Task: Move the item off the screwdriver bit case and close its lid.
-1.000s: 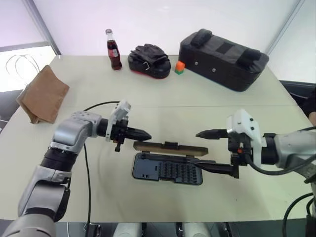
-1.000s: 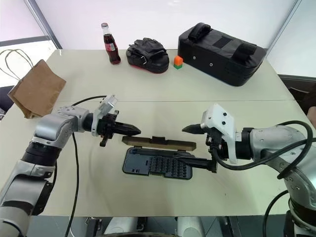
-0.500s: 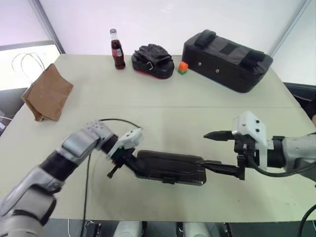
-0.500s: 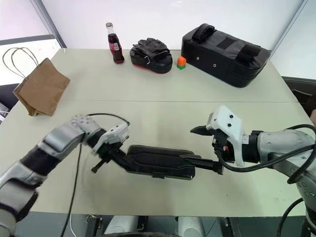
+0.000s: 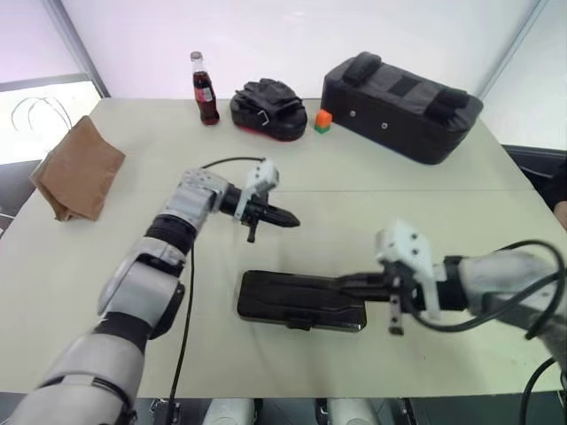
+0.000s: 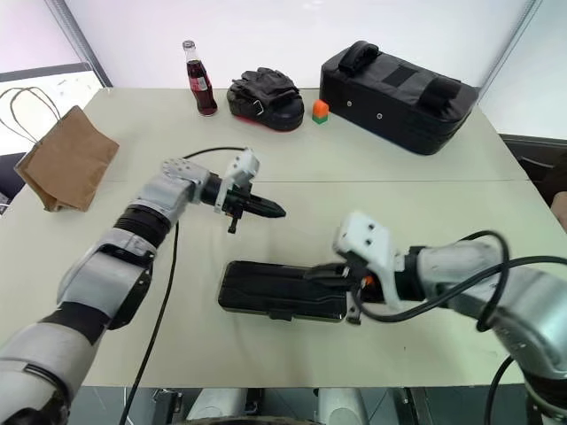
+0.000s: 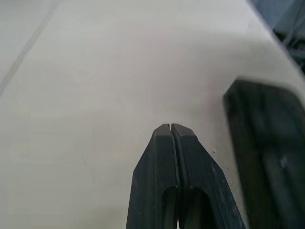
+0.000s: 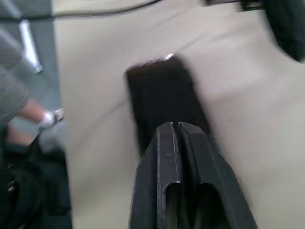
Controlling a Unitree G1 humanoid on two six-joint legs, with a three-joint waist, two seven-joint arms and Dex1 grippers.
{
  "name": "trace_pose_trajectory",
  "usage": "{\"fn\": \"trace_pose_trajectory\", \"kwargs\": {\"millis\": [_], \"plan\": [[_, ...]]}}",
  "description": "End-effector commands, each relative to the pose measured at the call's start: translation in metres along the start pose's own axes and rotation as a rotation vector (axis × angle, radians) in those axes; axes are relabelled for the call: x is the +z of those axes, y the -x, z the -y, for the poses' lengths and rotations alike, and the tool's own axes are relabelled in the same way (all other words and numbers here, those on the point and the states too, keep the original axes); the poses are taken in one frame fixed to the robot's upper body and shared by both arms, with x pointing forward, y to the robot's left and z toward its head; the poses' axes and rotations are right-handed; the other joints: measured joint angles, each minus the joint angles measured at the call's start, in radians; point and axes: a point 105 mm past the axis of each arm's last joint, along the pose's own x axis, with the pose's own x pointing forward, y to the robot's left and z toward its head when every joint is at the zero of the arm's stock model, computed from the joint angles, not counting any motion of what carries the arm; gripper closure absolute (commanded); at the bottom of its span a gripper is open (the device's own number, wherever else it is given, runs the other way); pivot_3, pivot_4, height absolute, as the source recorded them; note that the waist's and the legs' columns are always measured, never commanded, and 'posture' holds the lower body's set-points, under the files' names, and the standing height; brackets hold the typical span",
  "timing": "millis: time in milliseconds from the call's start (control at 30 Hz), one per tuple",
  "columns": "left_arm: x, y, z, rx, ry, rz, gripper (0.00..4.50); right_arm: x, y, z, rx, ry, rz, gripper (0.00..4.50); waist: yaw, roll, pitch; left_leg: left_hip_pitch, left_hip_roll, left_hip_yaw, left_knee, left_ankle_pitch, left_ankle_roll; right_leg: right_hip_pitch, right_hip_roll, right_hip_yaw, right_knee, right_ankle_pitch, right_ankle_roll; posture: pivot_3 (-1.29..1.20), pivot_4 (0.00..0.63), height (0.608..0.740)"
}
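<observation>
The paper bag (image 5: pixel 75 181) lies well away from the case (image 5: pixel 301 301), whose lid (image 6: pixel 282 285) looks down. Both the left gripper (image 5: pixel 282 219) and right gripper (image 5: pixel 354 285) are clenched, holding nothing; little remains.

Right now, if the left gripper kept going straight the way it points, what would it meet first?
Probably bare table. The shut left gripper points toward the robot's right and slightly down, passing behind the closed screwdriver bit case. Depth is unclear, but nothing else seems to lie in that line.

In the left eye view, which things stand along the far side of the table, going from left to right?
Brown paper bag → cola bottle → black gloves → small orange and green block → large black padded bag.
</observation>
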Motion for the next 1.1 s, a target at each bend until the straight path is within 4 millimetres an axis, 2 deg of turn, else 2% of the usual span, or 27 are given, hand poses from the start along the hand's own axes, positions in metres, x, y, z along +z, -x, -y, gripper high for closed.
{"fn": "trace_pose_trajectory", "kwargs": {"millis": [33,233,533,667,867,967,1100], "plan": [[0.0,-0.012,0.005,-0.067,-0.11,-0.071,4.5,-0.01,-0.017,-0.01,-0.015,0.086,-0.062,4.47,0.001,0.0,0.0,-0.001,0.0,0.0,0.001,0.0,0.0,0.0,0.0,0.0,0.0,0.0,0.0,0.0,0.15,0.74],[-0.012,-0.03,0.02,-0.186,-0.142,-0.124,4.5,-0.008,-0.039,-0.02,0.006,0.114,-0.061,4.47,-0.001,0.0,0.0,-0.002,0.0,0.0,0.005,-0.001,0.002,0.0,0.0,0.0,0.001,0.0,0.0,0.0,0.15,0.74],[-0.013,-0.035,0.034,-0.258,-0.162,-0.12,4.5,-0.006,-0.058,-0.047,0.026,0.134,-0.077,4.47,-0.001,0.0,0.0,-0.001,0.002,-0.001,0.005,-0.002,0.003,0.0,0.0,0.0,0.002,0.0,0.0,0.0,0.15,0.74],[-0.011,-0.039,0.04,-0.273,-0.172,-0.106,4.5,-0.006,-0.064,-0.052,0.009,0.163,-0.105,4.47,-0.001,0.0,0.0,-0.001,0.002,-0.001,0.005,-0.002,0.003,0.0,0.0,0.0,0.003,0.0,0.0,0.0,0.15,0.74],[-0.015,-0.041,0.048,-0.29,-0.17,-0.115,4.5,-0.025,-0.067,-0.038,-0.075,0.28,-0.253,4.47,-0.003,0.001,0.0,-0.001,0.002,-0.001,0.005,-0.002,0.003,0.0,0.0,0.0,0.003,0.0,0.0,0.0,0.15,0.74],[-0.016,-0.042,0.05,-0.292,-0.171,-0.117,4.5,-0.036,-0.065,-0.024,-0.125,0.354,-0.334,4.47,-0.004,0.001,0.0,-0.001,0.001,-0.001,0.005,-0.002,0.003,0.0,0.0,0.0,0.003,0.0,0.0,0.0,0.15,0.74],[-0.02,-0.043,0.054,-0.303,-0.179,-0.13,4.5,-0.039,-0.059,-0.012,-0.158,0.4,-0.374,4.47,-0.002,0.001,0.0,-0.001,0.001,-0.001,0.006,-0.002,0.003,0.0,0.0,0.0,0.002,0.0,0.0,0.0,0.15,0.74]]}}
